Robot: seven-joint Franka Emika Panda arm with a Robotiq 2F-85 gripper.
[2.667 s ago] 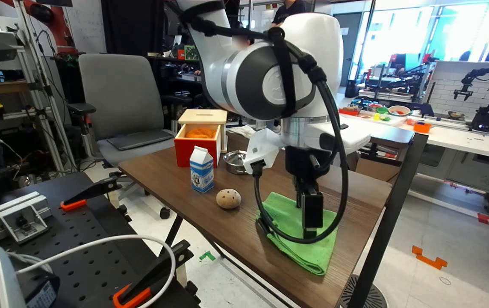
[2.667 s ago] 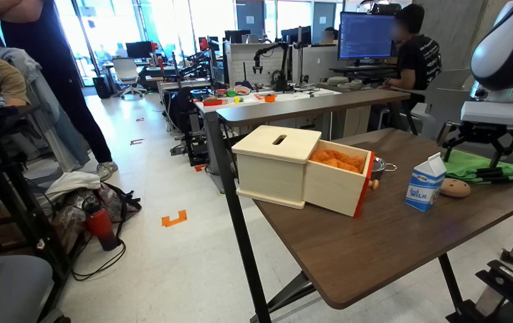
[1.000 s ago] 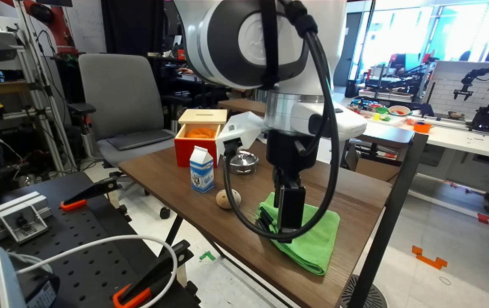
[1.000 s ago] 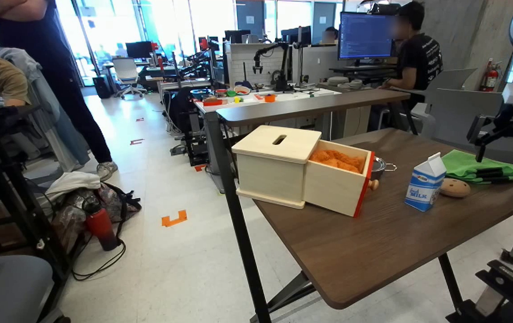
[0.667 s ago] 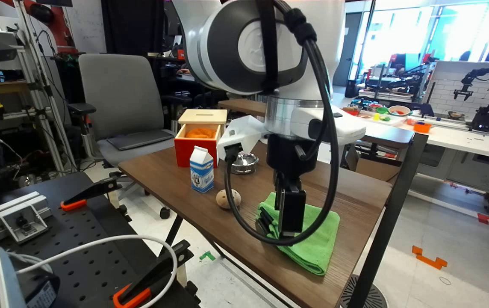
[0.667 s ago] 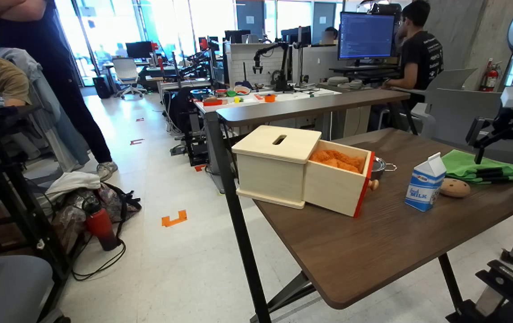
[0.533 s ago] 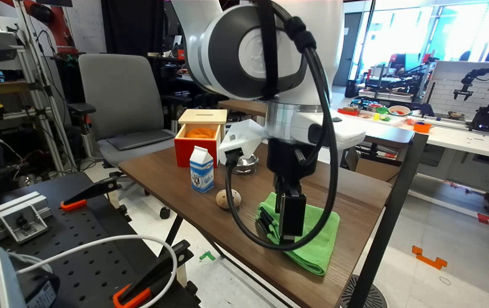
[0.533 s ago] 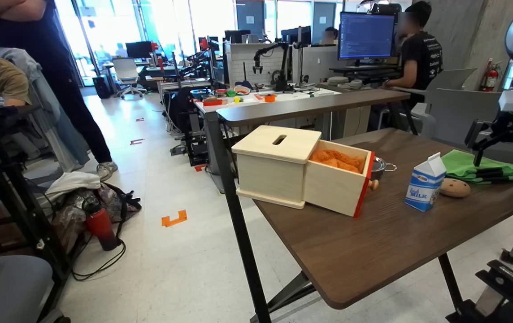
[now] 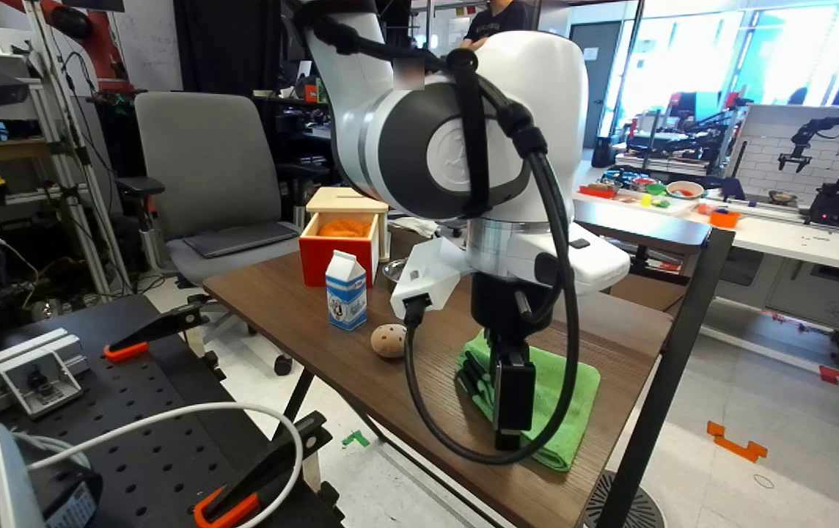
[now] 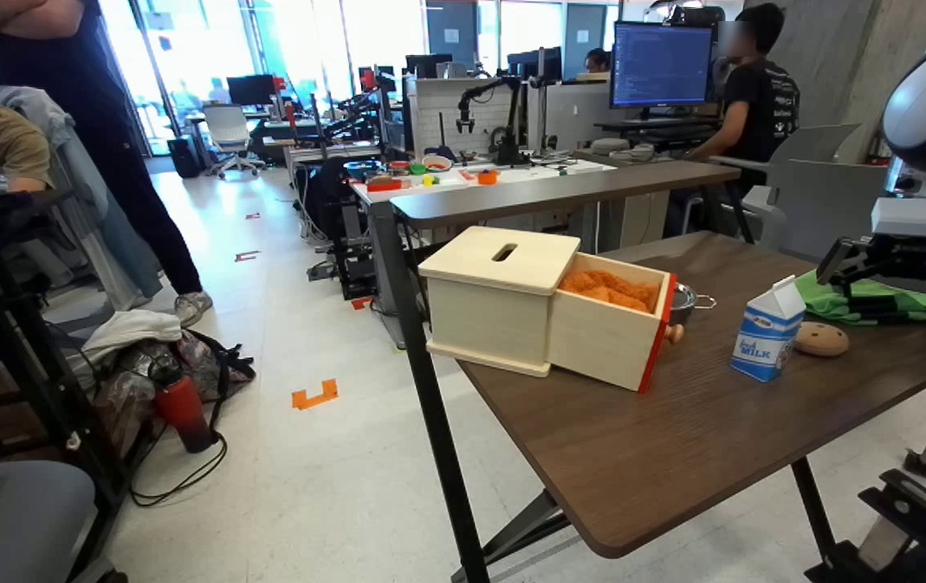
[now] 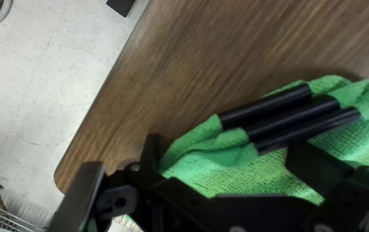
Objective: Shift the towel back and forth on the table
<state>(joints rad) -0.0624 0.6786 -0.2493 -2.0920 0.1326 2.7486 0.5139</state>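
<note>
Green towel (image 9: 551, 381) folded on tabletop (image 9: 280, 297), 3 black strips (image 11: 292, 117) along edge. Tool (image 11: 226, 153) low over towel, released, 2 fingers (image 11: 315, 166) wide apart; contact unclear. In exterior view, spotted tan lump (image 9: 388, 341), milk carton (image 9: 346, 291) both 10 o'clock from towel.

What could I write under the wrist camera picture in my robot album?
Green towel with three black bands on a brown table, seen between the fingers of the open gripper.
</note>
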